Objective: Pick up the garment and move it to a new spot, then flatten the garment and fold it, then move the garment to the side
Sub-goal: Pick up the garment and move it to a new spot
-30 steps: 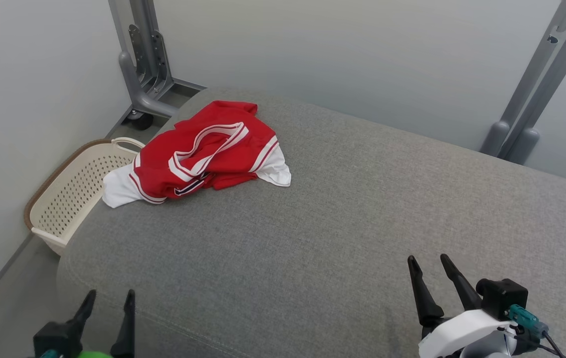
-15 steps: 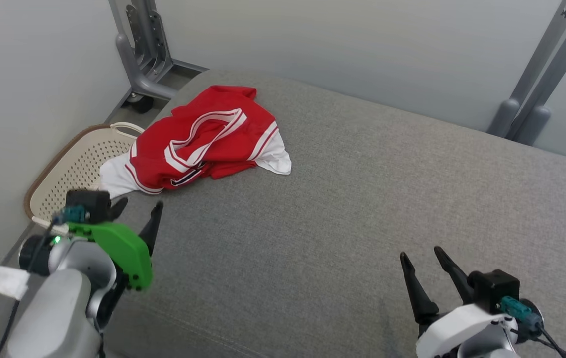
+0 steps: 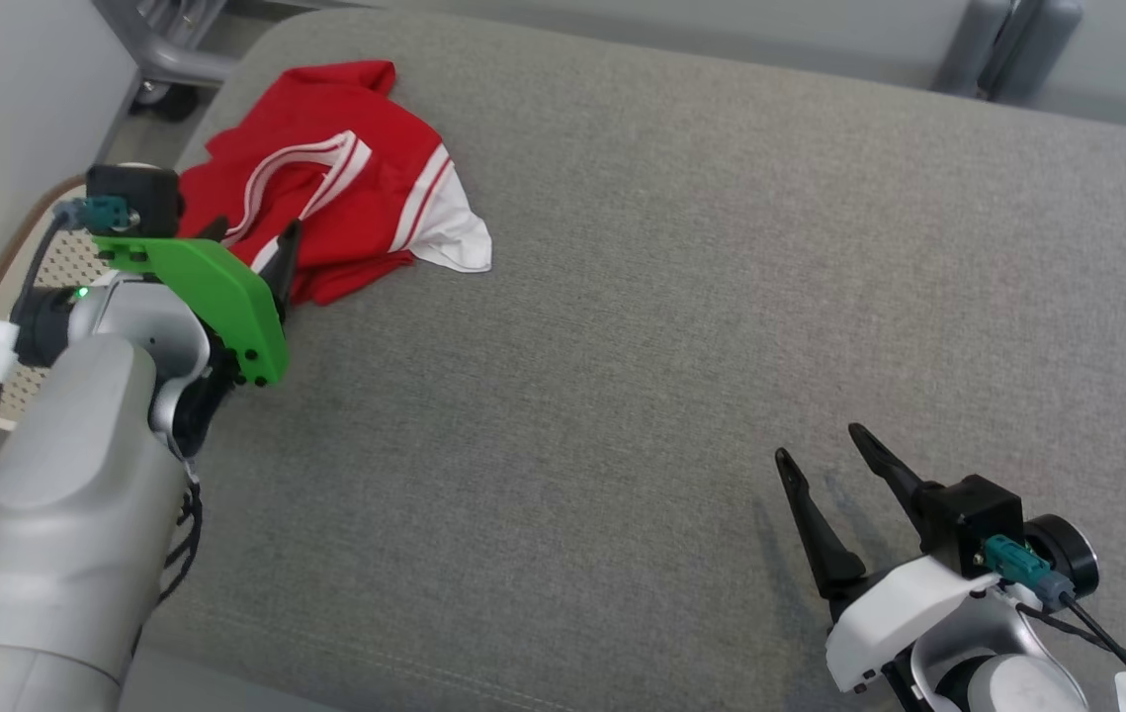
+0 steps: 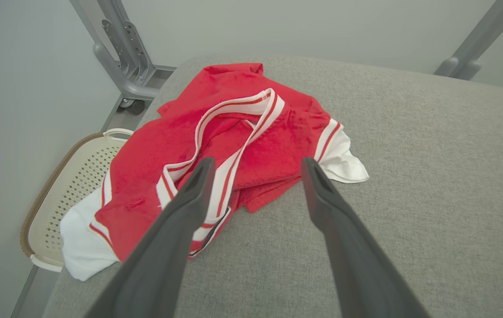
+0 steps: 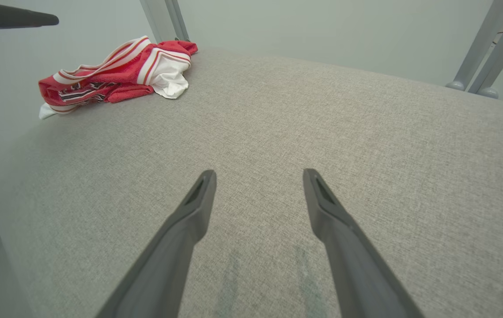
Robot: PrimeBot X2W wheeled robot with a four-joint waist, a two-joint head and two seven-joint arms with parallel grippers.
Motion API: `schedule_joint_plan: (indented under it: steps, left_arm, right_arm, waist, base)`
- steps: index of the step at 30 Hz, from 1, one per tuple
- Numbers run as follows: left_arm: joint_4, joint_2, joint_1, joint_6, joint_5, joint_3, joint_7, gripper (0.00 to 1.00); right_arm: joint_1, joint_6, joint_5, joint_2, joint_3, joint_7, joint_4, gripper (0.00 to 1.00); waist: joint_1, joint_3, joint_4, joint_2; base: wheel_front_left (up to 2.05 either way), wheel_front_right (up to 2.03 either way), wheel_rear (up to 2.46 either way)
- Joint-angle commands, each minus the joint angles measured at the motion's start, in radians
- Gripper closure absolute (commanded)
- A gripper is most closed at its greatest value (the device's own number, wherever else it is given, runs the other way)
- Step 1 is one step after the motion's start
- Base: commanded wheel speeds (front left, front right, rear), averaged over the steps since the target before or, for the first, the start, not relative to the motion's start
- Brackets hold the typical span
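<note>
Closer now — left end effector (image 3: 254,232) at garment (image 3: 325,183) edge, spread, empty; right end effector (image 3: 822,445) spread.

The left arm (image 3: 78,475) is stretched forward, and the left pincer (image 3: 254,229) has its two fingers wide apart, empty. The right pincer (image 3: 820,443) is low, also spread and empty.
</note>
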Motion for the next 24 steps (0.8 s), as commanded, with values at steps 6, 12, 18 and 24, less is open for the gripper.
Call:
schedule_joint_plan:
  steps: [6,12,18,24]
  left_arm:
    - [0.142,0.021,-0.13,0.004,0.005,-0.015,0.0,0.0]
    - [0.253,0.056,-0.191,0.047,0.039,-0.036,0.016,0.0]
    - [0.361,0.054,-0.239,0.067,0.022,-0.026,0.05,0.0]
    - [0.42,0.022,-0.251,0.082,0.003,-0.02,0.047,1.0]
  right_arm:
    - [-0.002,-0.001,-0.024,-0.033,-0.006,0.05,-0.089,0.0]
    - [0.016,-0.001,-0.031,-0.045,-0.011,0.072,-0.139,0.0]
    - [0.03,-0.001,-0.042,-0.056,-0.028,0.089,-0.195,0.0]
    - [0.013,-0.001,-0.045,-0.044,-0.024,0.084,-0.198,0.0]
  waist:
    - [-0.0001,0.191,-0.13,0.0]
    - [-0.0001,0.239,-0.162,0.0]
    - [-0.0001,0.3,-0.177,0.0]
    - [-0.0001,0.312,-0.171,0.0]
  base:
    - [0.0,0.0,0.0]
    - [0.0,0.0,0.0]
    - [0.0,0.0,0.0]
    - [0.0,0.0,0.0]
